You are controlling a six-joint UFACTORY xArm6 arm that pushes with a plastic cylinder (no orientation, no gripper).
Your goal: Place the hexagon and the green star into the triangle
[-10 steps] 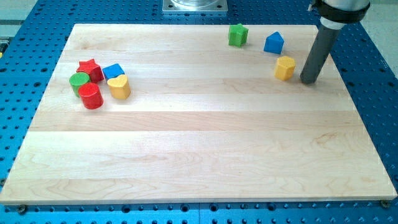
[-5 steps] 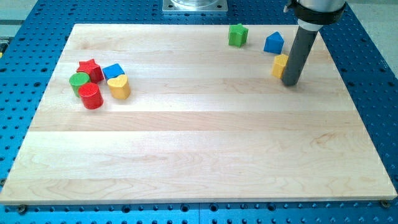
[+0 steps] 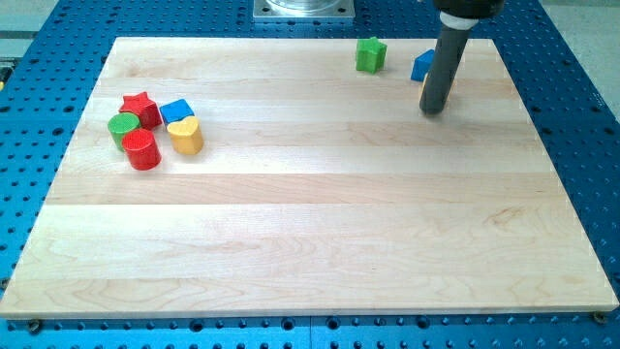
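So the yellow hexagon (image 3: pixel 424 94) was nearly hidden, just a sliver of yellow poking out on the view's left side of the rod, up near the board's top right. My tip (image 3: pixel 434 110) sat right against it, on its right and slightly toward the view's bottom. No gripper on this rig, so nothing was clamped, it was just a bare rod leaning on the block. The blue triangle (image 3: pixel 421 66) was directly above the hexagon toward the view's top, close or maybe touching, couldn't tell with the rod in the way. I'd guess any further nudge had to go up, not left. The green star (image 3: pixel 369 54) sat apart, left of the triangle.
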